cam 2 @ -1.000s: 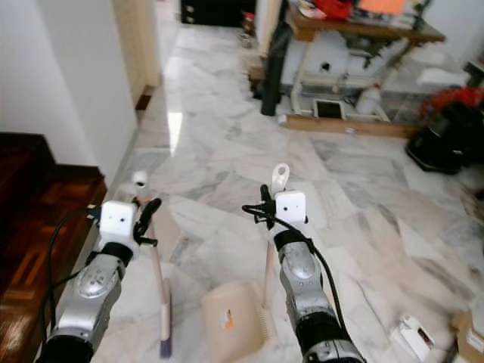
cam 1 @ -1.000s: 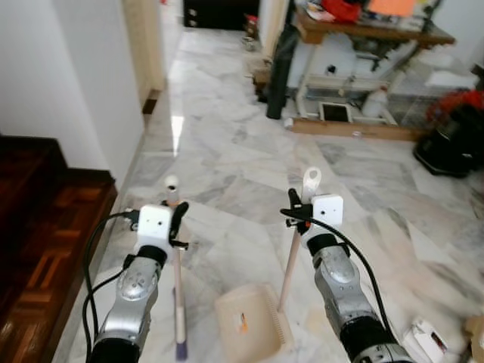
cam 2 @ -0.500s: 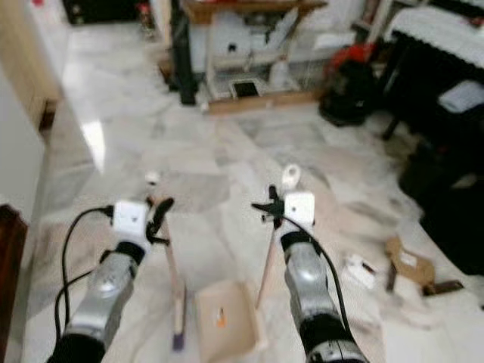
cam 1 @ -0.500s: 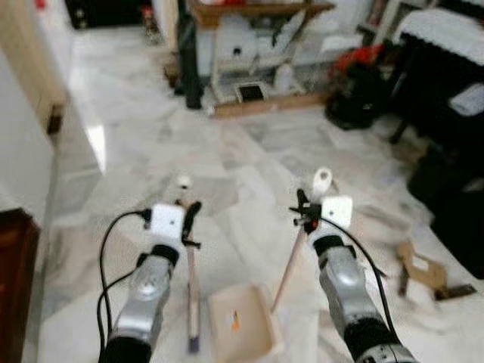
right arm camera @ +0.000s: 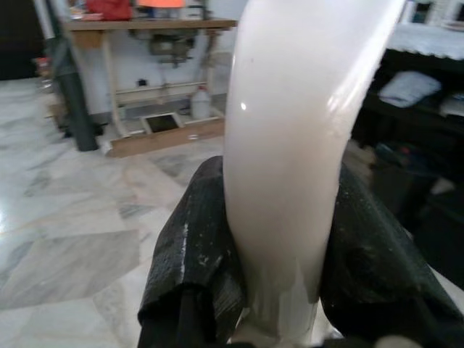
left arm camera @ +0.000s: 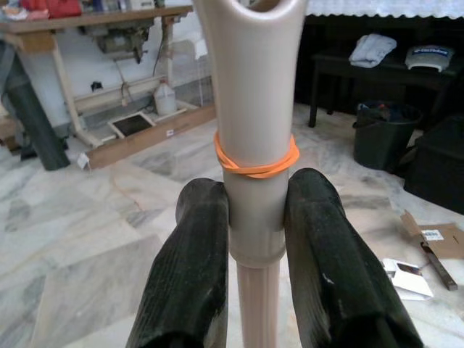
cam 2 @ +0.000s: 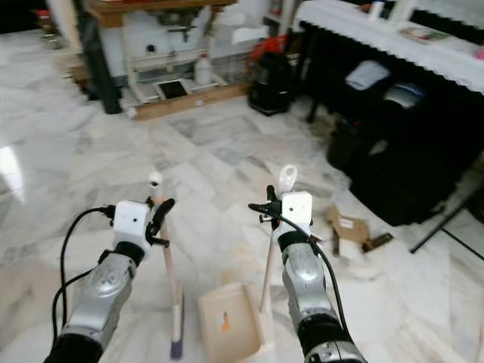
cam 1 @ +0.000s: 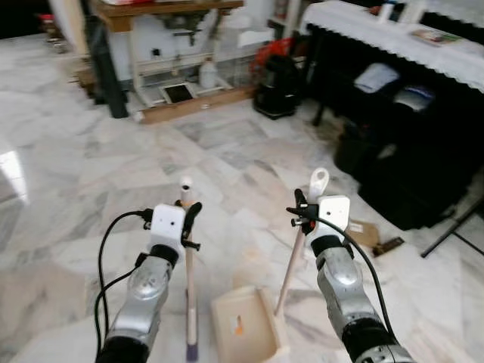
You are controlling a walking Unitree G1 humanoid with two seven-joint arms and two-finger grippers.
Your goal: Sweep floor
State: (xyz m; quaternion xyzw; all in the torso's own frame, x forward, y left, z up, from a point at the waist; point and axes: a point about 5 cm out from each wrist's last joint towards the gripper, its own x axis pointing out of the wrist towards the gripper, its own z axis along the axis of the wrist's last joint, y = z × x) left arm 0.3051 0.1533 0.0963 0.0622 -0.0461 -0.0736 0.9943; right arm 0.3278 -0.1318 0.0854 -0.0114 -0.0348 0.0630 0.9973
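Left eye view: marble floor, open ahead and to the left.
Left gripper: fingers pinch broom handle, upright near left.
Right gripper: fingers pinch dustpan handle; dustpan on floor between arms.
Writing: none readable.
Edges: black-draped counter far right, cardboard scraps beside it.

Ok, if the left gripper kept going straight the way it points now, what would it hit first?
The left gripper is shut on the broom handle. Beyond it, probably bare floor, then the plank under the table; depth is unclear.
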